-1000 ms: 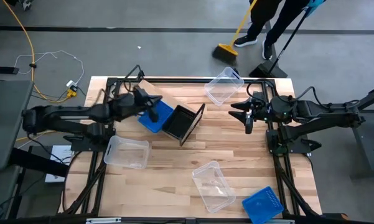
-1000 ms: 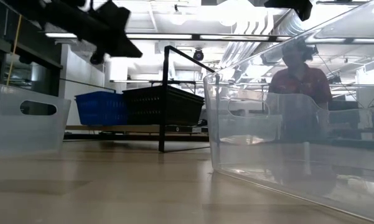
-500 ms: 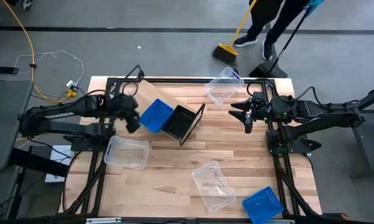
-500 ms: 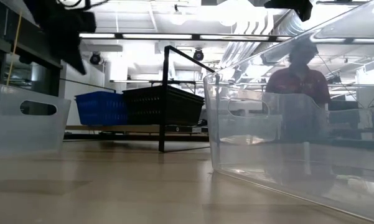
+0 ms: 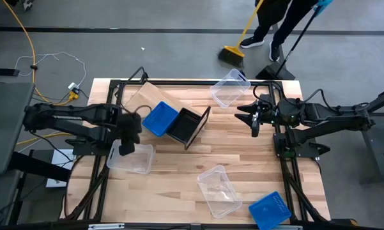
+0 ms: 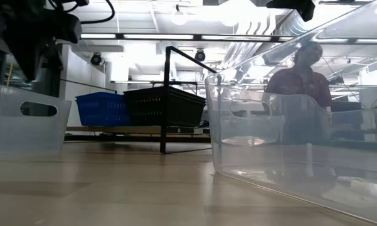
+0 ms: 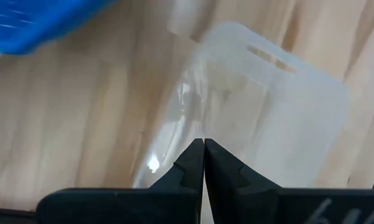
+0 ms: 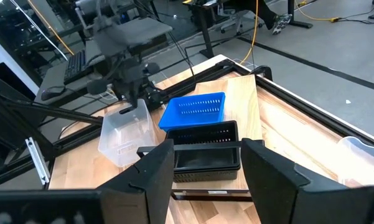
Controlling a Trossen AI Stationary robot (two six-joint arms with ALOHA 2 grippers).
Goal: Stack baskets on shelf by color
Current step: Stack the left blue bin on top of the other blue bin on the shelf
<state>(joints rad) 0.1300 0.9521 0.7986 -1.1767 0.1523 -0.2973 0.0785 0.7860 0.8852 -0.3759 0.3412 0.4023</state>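
Swinging away from the blue basket (image 5: 160, 119), my left gripper (image 5: 127, 144) has come off the shelf (image 5: 147, 99) and now hangs over the near-left clear basket (image 5: 130, 156), fingers pressed together and holding nothing. My right gripper (image 5: 254, 119) waits over the right side of the table (image 5: 179, 179), jaws apart and empty. The step in hand, as I judge it, is picking up this clear basket: I need to part the fingers first, come down over one thin wall, preferably the short end with the handle slot (image 7: 271, 57), and pinch the rim squarely so the light bin does not skid on the wood. It lies mouth up, long axis running across the table from left to right, close beside the shelf, where the blue and black basket (image 5: 186, 126) sit side by side.
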